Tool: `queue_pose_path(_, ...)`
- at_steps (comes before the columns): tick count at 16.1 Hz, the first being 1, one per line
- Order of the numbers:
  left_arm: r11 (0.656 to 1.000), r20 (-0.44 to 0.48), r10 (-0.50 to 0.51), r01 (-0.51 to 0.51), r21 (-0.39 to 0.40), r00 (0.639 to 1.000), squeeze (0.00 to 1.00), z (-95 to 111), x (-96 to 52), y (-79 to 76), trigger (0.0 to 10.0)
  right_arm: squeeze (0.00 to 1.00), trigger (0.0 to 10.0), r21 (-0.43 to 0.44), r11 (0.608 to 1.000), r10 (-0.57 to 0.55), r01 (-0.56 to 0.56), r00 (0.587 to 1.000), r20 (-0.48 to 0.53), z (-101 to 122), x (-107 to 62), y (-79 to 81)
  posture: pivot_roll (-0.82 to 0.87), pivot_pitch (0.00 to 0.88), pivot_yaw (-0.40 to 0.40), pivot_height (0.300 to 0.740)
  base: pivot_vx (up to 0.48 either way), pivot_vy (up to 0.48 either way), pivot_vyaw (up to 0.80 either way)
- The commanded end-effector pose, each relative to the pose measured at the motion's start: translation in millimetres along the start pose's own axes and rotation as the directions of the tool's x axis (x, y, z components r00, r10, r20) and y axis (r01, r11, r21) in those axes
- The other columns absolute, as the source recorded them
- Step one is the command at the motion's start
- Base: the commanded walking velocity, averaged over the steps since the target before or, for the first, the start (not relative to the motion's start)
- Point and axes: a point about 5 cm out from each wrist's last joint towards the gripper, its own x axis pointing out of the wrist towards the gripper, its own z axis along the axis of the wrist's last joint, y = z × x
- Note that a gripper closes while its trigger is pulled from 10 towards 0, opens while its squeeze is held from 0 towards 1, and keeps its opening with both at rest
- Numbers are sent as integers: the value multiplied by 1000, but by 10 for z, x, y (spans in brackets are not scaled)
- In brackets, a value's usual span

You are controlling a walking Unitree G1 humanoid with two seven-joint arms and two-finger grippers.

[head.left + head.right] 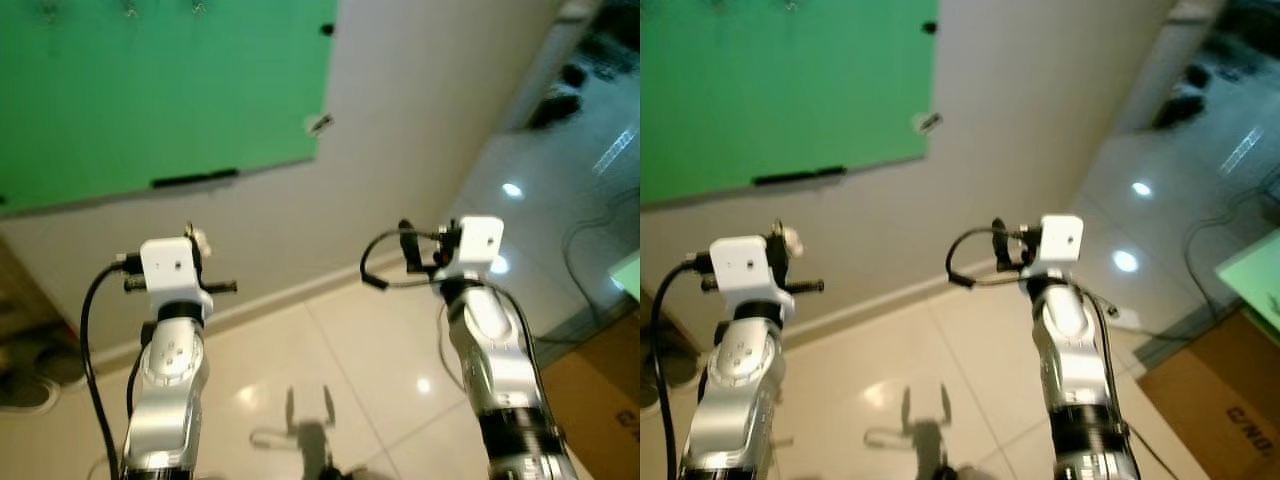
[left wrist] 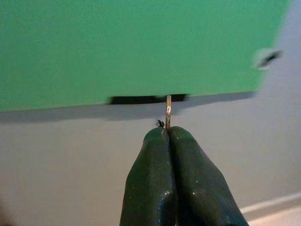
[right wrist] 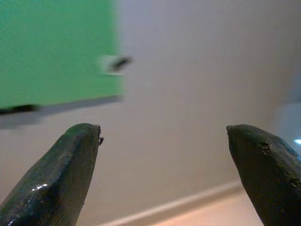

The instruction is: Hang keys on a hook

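Glossy white floor tiles [image 1: 340, 370] lie under both raised arms. Nearest, the left end effector [image 2: 168, 129] has its two fingers pressed together on a thin metal key [image 2: 168, 110], which stands out edge-on from the tips. The right end effector [image 3: 164, 134] is held with fingers wide apart and nothing between them. Farther away, a green board [image 1: 160, 90] hangs on the pale wall [image 1: 430, 90], with small hooks [image 1: 130, 10] near its top edge, blurred.

Both arms raised forward; left end effector [image 2: 168, 134] seemingly pinched closed, right end effector [image 3: 163, 136] spread wide.
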Motion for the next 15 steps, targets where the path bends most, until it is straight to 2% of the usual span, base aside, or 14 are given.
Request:
queue_pose_path(1, 1000, 2, -2, 2, 23, 1000, 0, 15, 24, -35, 10000, 0, 10000, 42, 998, 42, -41, 999, -34, -32, 34, 28, 34, 17, -120, 740, 0, 375, 531)
queue_pose_path(3, 1000, 12, -15, 14, 20, 1000, 0, 23, 42, -82, 10000, 0, 10000, 88, 989, 122, -116, 990, -69, -46, 99, 93, 37, 20, -122, 740, 0, 187, 509)
queue_pose_path(6, 1000, 6, -5, 5, 30, 1000, 0, 13, 105, -69, 10000, 0, 10000, 180, 949, 276, -258, 957, -84, -72, 139, 251, 45, 14, -128, 740, 0, 0, 456)
queue_pose_path(7, 999, 6, 12, -12, 51, 1000, 0, 22, 122, -53, 10000, 133, 10000, 215, 912, 372, -349, 925, -80, -86, 102, 350, 51, 12, -126, 740, 0, 0, 431)
queue_pose_path(8, 998, 10, 10, -11, 61, 1000, 0, 32, 150, -56, 10000, 196, 10000, 228, 900, 401, -372, 911, -97, -131, 89, 391, 60, 12, -128, 740, 0, 0, 431)
queue_pose_path(10, 997, 0, 17, -17, 69, 1000, 0, 26, 208, -58, 10000, 243, 10000, 215, 920, 353, -326, 931, -96, -154, 113, 350, 57, 13, -130, 740, 0, 0, 425)
queue_pose_path(11, 996, 7, 29, -30, 87, 1000, 0, 39, 232, -54, 10000, 278, 10000, 190, 939, 309, -288, 946, -95, -161, 118, 279, 53, 13, -129, 740, 0, 0, 431)
queue_pose_path(13, 992, 9, 27, -28, 125, 1000, 0, 36, 213, -48, 10000, 286, 10000, 140, 965, 239, -224, 966, -99, -175, 105, 152, 47, 15, -125, 740, 0, 0, 431)
queue_pose_path(15, 983, 4, 37, -37, 182, 999, 0, 11, 159, 57, 10000, 306, 10000, 105, 983, 158, -149, 984, -82, -171, 76, 50, 45, 16, -118, 740, 0, 0, 428)
